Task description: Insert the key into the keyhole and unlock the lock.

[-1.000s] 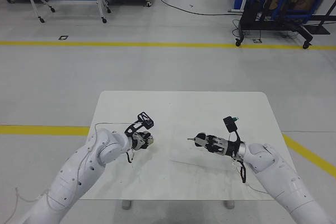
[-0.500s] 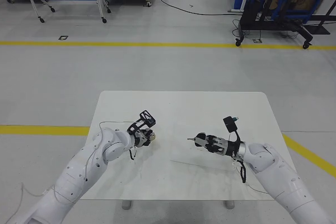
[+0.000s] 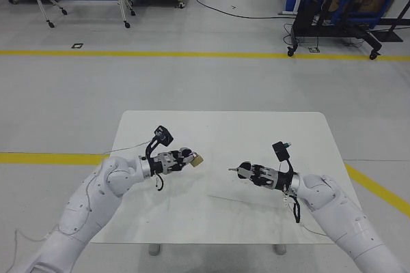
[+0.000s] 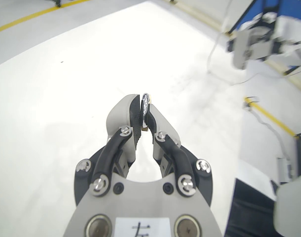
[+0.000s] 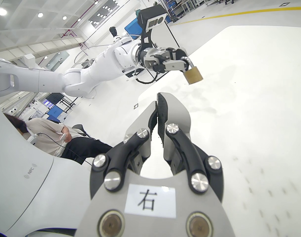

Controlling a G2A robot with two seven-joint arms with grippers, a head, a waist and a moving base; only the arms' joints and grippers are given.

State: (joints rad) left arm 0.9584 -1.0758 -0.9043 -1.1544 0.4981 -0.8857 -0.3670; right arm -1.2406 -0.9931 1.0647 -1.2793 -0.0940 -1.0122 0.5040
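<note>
Two preparatory steps appear complete: the lock [image 3: 197, 160] and the key [image 3: 231, 169] are each held clear of the table [image 3: 260, 130], one per arm. Insertion and turning are not yet done. The left jaws are closed on the lock's shackle [image 5: 188, 61], and the brass body hangs tilted just beyond the tips. In the left wrist view the shackle's edge sits pinched between the pads [image 4: 135, 114]. The right jaws are pressed together on the key. In the top view its thin blade projects from the tips and points toward the lock. Lock and key sit above the middle of the table, facing each other with an open gap between them and no contact. The keyhole itself is too small to locate, so it cannot be told whether it faces the blade. Remaining work, as judged from this layout: bring the keyhole in line with the blade, close the gap, seat the key fully, then rotate it until the shackle releases.
</note>
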